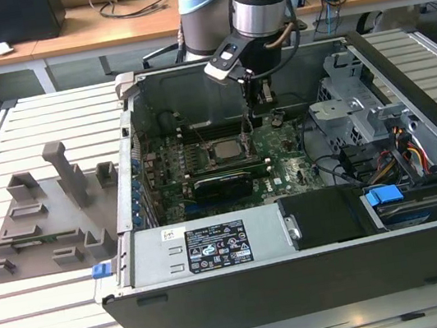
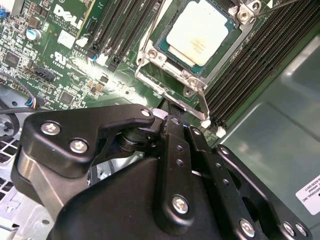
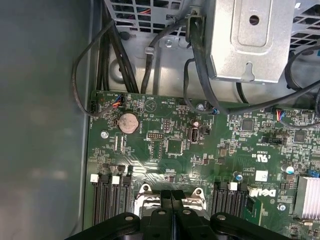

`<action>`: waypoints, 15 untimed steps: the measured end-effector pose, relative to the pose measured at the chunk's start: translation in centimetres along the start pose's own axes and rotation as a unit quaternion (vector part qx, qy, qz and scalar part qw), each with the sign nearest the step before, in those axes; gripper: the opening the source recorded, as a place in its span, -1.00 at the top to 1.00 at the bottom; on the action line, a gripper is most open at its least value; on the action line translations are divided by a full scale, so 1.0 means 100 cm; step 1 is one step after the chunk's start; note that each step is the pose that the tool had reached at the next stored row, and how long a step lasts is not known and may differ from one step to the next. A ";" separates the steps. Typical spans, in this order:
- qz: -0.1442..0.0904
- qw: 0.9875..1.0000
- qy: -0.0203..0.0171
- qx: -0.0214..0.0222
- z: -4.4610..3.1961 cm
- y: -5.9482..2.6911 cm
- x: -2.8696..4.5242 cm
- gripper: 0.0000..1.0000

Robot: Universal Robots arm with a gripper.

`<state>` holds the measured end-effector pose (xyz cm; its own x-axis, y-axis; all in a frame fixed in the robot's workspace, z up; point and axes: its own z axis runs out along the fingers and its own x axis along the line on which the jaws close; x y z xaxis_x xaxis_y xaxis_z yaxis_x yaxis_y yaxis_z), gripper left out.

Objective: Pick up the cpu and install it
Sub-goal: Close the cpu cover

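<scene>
The cpu (image 1: 222, 150), a small square chip with a pale silvery top, lies flat in the motherboard socket in the open computer case. The second wrist view shows the cpu (image 2: 197, 31) framed by the metal socket frame (image 2: 150, 56). My gripper (image 1: 262, 100) hangs just beside the socket, toward the exterior view's right and the back of the case. In both wrist views its black fingers (image 3: 168, 200) are pressed together, shut with nothing between them. The gripper tip (image 2: 169, 107) sits right at the edge of the socket frame (image 3: 145, 192), apart from the chip.
Memory slots (image 2: 125, 25) flank the socket. A power supply (image 1: 207, 249) lines the case's near side and a drive cage (image 1: 351, 110) with cables (image 3: 195, 75) stands at the exterior view's right. A grey fixture tray (image 1: 44, 216) lies outside the case on the slatted table.
</scene>
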<state>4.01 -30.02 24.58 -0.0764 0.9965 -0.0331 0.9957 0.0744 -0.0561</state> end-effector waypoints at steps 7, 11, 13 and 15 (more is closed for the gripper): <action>0.000 1.000 0.000 0.000 0.0003 -0.0047 0.0003 0.79; 0.000 1.000 0.000 0.000 0.0004 -0.0074 0.0005 0.79; 0.000 1.000 0.000 0.000 0.0005 -0.0089 0.0007 0.79; 0.000 1.000 0.000 0.000 0.0006 -0.0100 0.0007 0.79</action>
<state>3.00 -30.02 24.58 -0.0762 0.9965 -0.0332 0.9957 0.0743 -0.0561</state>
